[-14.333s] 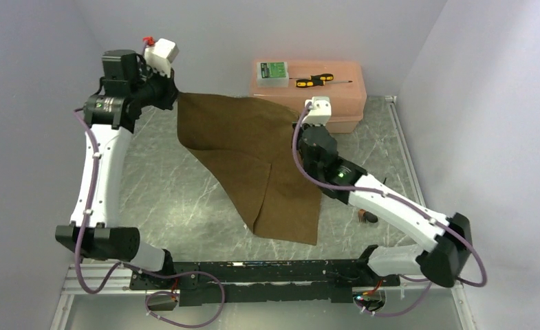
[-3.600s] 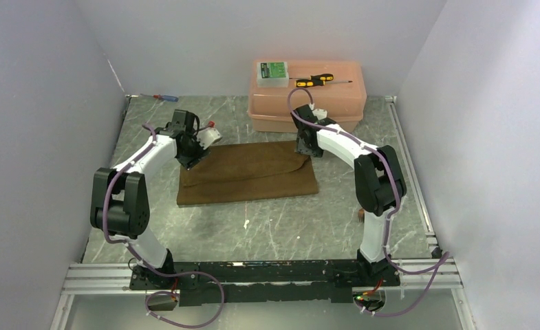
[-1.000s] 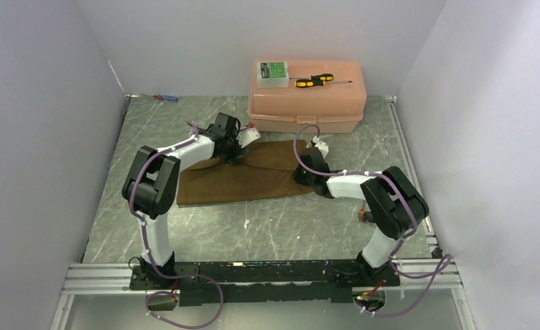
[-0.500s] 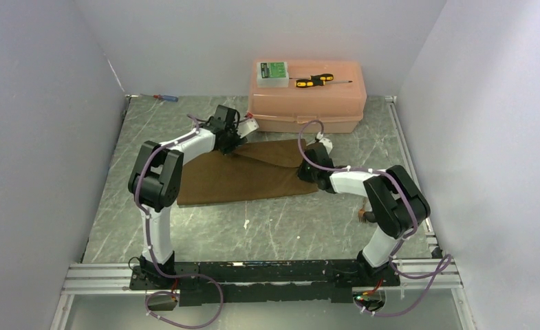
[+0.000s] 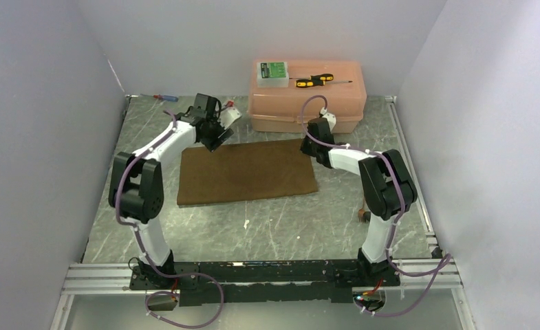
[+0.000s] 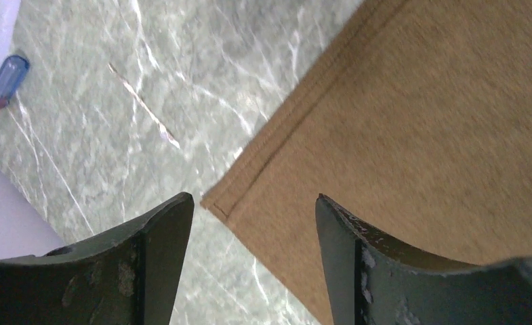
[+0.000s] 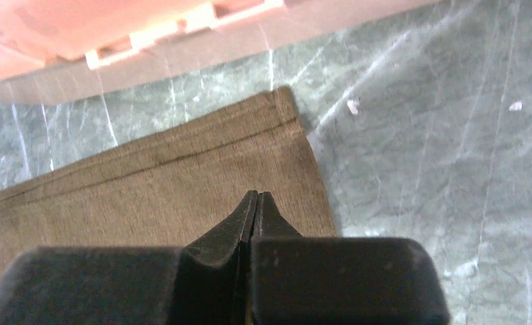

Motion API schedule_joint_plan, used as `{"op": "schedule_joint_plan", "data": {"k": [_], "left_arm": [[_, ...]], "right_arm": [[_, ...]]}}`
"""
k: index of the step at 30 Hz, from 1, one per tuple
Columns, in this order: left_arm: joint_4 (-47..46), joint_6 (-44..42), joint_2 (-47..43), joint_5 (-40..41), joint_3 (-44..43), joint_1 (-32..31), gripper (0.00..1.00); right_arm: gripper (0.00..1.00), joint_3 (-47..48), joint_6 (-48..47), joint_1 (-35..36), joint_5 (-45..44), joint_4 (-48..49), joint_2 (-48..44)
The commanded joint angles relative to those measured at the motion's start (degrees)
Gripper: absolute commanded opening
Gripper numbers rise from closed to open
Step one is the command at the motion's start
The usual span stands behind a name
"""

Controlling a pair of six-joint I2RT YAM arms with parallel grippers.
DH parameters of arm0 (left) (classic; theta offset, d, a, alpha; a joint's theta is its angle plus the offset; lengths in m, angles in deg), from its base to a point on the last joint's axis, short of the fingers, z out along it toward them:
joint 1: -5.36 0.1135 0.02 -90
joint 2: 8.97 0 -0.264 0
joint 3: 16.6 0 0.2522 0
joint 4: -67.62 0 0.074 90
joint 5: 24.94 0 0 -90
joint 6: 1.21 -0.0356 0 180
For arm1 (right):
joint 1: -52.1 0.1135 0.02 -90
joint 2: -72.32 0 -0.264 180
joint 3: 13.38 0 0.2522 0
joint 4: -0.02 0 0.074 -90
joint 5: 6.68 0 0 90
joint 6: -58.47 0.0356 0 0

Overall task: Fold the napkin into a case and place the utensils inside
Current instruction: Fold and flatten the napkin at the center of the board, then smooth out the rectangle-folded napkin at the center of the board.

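The dark-brown napkin (image 5: 246,172) lies flat on the table as a folded rectangle. My left gripper (image 5: 212,141) hangs over its far-left corner. In the left wrist view that gripper (image 6: 253,203) is open, and the hemmed napkin (image 6: 419,135) corner shows between the fingers without touching them. My right gripper (image 5: 314,143) is at the far-right corner. In the right wrist view it (image 7: 256,196) is shut with nothing between the jaws, over the napkin (image 7: 148,183). A small dark utensil (image 5: 367,217) peeks out beside the right arm, mostly hidden.
A pink plastic box (image 5: 336,96) stands at the back, just beyond the napkin, with two yellow-and-black screwdrivers (image 5: 315,80) and a small green-labelled case (image 5: 272,71) on its lid. A blue-and-red screwdriver (image 5: 165,98) lies at the far-left wall. Walls close in left, right and behind.
Both grippers have moved toward the far side. The napkin's bunched far part, drawn inward a second ago, now lies spread flat out to its far edge.
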Motion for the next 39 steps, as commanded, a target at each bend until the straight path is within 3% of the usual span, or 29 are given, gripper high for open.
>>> {"op": "schedule_joint_plan", "data": {"k": [1,11,16,19,23,28,39], "left_arm": [[6.3,-0.3,-6.4,-3.5,2.9,0.6,0.72],[17.7,-0.8,-11.9,-10.0,9.0,4.2,0.72],[17.0,-1.8,-14.1,-10.4,13.3,5.5,0.71],[15.9,-2.7,-14.6,-9.5,15.3,5.8,0.69],[14.2,-3.5,-14.9,-8.4,17.5,5.8,0.67],[12.9,-3.7,-16.6,-10.3,20.8,5.7,0.67],[1.1,-10.1,-15.7,0.4,33.7,5.6,0.66]], "right_arm": [[0.0,4.7,-1.6,-0.3,-3.9,-1.4,1.3],[0.0,-3.6,0.3,0.9,-5.4,-5.5,-8.3],[0.0,-10.7,1.4,2.7,0.8,-11.2,-18.1],[0.0,-12.9,0.0,4.3,9.6,-12.5,-21.5],[0.0,-12.6,0.4,5.5,14.1,-18.1,-18.3],[0.0,-14.5,1.5,4.0,15.9,-18.3,-13.7],[0.0,-14.4,0.4,0.0,23.8,-17.2,-8.1]]}}
